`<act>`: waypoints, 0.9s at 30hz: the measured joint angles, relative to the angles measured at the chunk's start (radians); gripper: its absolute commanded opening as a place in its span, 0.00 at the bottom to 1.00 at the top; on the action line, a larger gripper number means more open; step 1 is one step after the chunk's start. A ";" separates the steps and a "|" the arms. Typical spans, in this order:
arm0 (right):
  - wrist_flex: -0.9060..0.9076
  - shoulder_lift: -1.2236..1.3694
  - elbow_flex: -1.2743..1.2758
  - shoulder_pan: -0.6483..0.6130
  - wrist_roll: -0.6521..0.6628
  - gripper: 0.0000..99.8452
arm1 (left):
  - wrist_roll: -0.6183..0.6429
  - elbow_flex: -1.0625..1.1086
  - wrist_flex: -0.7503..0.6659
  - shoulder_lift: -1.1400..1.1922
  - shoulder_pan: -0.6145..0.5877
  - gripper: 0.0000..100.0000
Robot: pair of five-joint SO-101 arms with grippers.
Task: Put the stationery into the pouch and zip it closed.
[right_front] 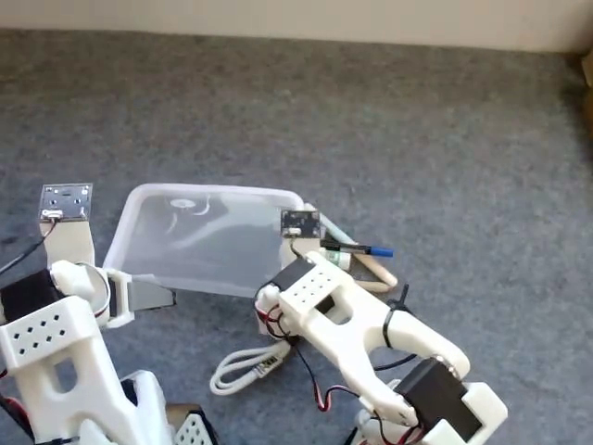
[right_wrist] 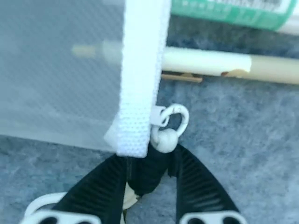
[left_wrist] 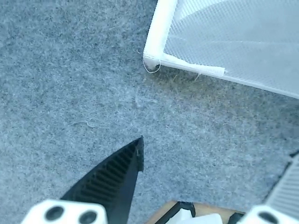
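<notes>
The translucent white mesh pouch (right_front: 208, 241) lies flat on the grey carpet with something small and pale inside it. Beside its right edge lie a blue-capped pen (right_front: 366, 249), a green-labelled pen (right_wrist: 233, 11) and a cream stick (right_front: 375, 271). My right gripper (right_wrist: 153, 156) sits at the pouch's near right corner. Its black fingers (right_wrist: 117, 179) are closed on the dark end tab just under the white zipper pull (right_wrist: 170, 122). My left gripper (left_wrist: 215, 158) stands open over bare carpet, a little short of the pouch's near left corner (left_wrist: 154, 58).
A looped white cable (right_front: 246, 366) lies on the carpet in front of the pouch, between the two arms. Grey carpet stretches free to the right and far side. A pale wall base runs along the far edge.
</notes>
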 measured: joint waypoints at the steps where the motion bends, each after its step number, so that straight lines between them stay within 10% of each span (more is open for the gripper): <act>1: 0.000 0.000 0.000 0.000 0.034 0.00 | 0.000 0.000 0.000 0.000 0.000 0.43; 27: 0.100 -0.624 0.011 -0.005 0.526 0.00 | 0.002 -0.141 0.087 0.002 0.000 0.43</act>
